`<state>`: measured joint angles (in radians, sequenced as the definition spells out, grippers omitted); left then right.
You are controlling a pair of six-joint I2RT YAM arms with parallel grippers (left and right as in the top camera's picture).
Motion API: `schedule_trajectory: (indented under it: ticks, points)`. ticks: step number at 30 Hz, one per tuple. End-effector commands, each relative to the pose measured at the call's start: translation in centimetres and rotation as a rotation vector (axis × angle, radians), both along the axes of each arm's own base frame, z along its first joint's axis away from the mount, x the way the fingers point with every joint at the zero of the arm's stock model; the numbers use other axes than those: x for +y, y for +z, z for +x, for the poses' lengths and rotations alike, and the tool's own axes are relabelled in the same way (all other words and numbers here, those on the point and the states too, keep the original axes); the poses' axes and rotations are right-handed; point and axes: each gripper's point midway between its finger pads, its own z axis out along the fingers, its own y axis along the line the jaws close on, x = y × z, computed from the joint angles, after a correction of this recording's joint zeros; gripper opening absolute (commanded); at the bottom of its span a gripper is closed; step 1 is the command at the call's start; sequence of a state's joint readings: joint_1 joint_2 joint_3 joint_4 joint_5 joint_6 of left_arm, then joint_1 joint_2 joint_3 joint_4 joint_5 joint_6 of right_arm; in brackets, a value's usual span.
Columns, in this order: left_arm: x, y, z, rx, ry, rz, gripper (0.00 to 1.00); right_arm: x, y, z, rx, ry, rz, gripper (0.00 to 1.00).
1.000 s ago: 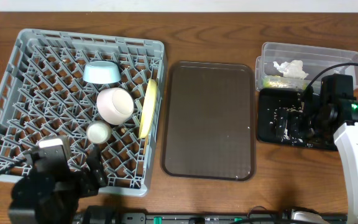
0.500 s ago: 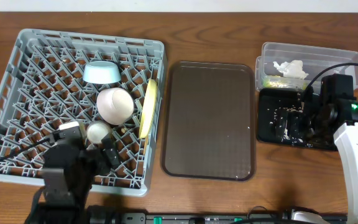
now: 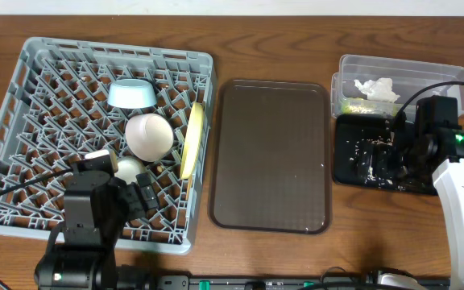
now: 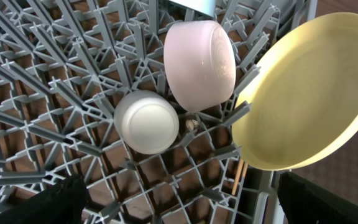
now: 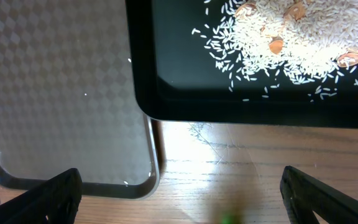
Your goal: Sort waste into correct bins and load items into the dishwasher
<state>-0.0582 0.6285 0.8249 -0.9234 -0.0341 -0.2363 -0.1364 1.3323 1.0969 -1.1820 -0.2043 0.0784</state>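
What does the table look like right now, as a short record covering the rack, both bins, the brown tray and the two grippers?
dish rack: holds blue bowl, white bowl, small white cup, and yellow plate standing on edge
clear tub: tissue and wrapper inside
black tray: scattered rice grains and a few orange-brown pieces
brown tray: between rack and bins
left gripper: open, above the rack near the cup
right gripper: open, above the black tray's corner

Our grey rack [image 3: 22, 121] holds the yellow plate [image 3: 190, 138], blue bowl [image 3: 131, 93] and white bowl [image 3: 149, 135] on edge. The clear tub [image 3: 449, 74] holds tissue [image 3: 377, 88] and wrapper [image 3: 350, 105]; rice grains and a few orange-brown pieces dot the black tray [image 3: 343, 173].
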Motion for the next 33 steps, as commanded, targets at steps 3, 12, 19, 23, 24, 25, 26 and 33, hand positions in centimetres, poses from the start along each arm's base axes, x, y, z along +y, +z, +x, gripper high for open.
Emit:
schedule_trajectory:
  ticks: [3, 12, 19, 23, 24, 25, 26, 33]
  points:
    - [0.3, -0.3, -0.1, 0.011, 0.02, 0.009, 1.0, -0.3, 0.6, 0.3, -0.023, -0.003, -0.01, 0.99]
    - [0.4, -0.1, -0.6, -0.018, 0.019, 0.007, 1.0, -0.3, 0.6, 0.3, -0.023, -0.003, -0.01, 0.99]
    - [0.5, -0.8, -2.4, -0.103, 0.021, 0.001, 1.0, -0.3, 0.6, 0.3, -0.023, -0.003, -0.01, 0.99]
    - [0.5, -3.5, -3.2, -0.085, 0.021, 0.002, 1.0, -0.3, 0.6, 0.3, -0.023, -0.003, -0.01, 0.99]
    - [0.5, -4.4, -3.4, -0.073, 0.021, 0.003, 1.0, -0.3, 0.6, 0.3, -0.023, -0.003, -0.01, 0.99]
    - [0.6, -5.6, -3.6, -0.058, 0.021, 0.004, 1.0, -0.3, 0.6, 0.3, -0.023, -0.003, -0.01, 0.99]
    - [0.6, -6.7, -3.8, -0.044, 0.021, 0.005, 1.0, -0.3, 0.6, 0.3, -0.023, -0.003, -0.01, 0.99]
    - [0.6, -12.1, -4.8, -0.01, 0.021, 0.007, 1.0, -0.3, 0.6, 0.3, -0.023, -0.003, -0.01, 0.99]
